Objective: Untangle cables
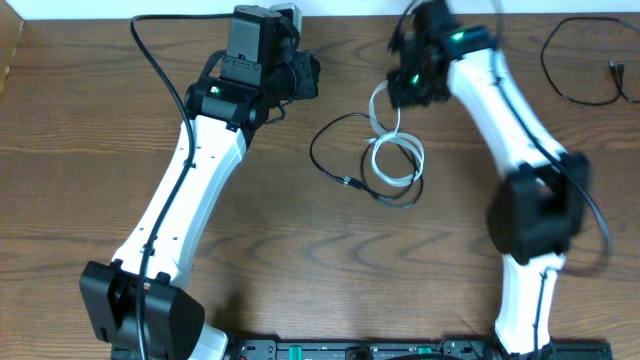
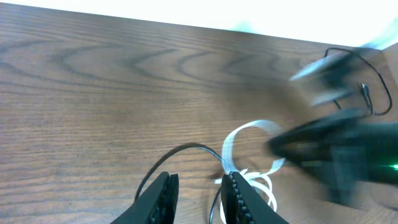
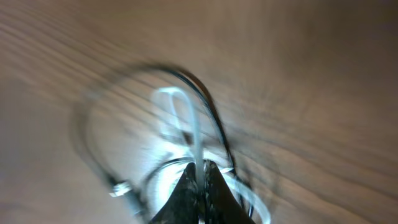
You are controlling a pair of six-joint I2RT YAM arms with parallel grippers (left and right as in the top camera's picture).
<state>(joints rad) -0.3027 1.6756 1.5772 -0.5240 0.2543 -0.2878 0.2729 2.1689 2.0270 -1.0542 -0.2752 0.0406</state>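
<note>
The white cable (image 1: 396,158) lies coiled at mid table, with one strand rising to my right gripper (image 1: 392,96). The black cable (image 1: 335,150) loops to the left of the coil and runs under it. In the blurred right wrist view my right gripper (image 3: 200,167) is shut on the white cable (image 3: 180,109), lifting a strand, with the black cable (image 3: 208,106) arcing beside it. My left gripper (image 2: 200,186) is open and empty above the table, with the black cable (image 2: 180,152) and the white cable (image 2: 252,134) just beyond it. In the overhead view the left gripper (image 1: 310,78) is left of the cables.
Another thin black cord (image 1: 585,70) with a plug end lies at the far right corner of the wooden table (image 1: 90,120); it also shows in the left wrist view (image 2: 367,93). Both arm bases stand at the front edge.
</note>
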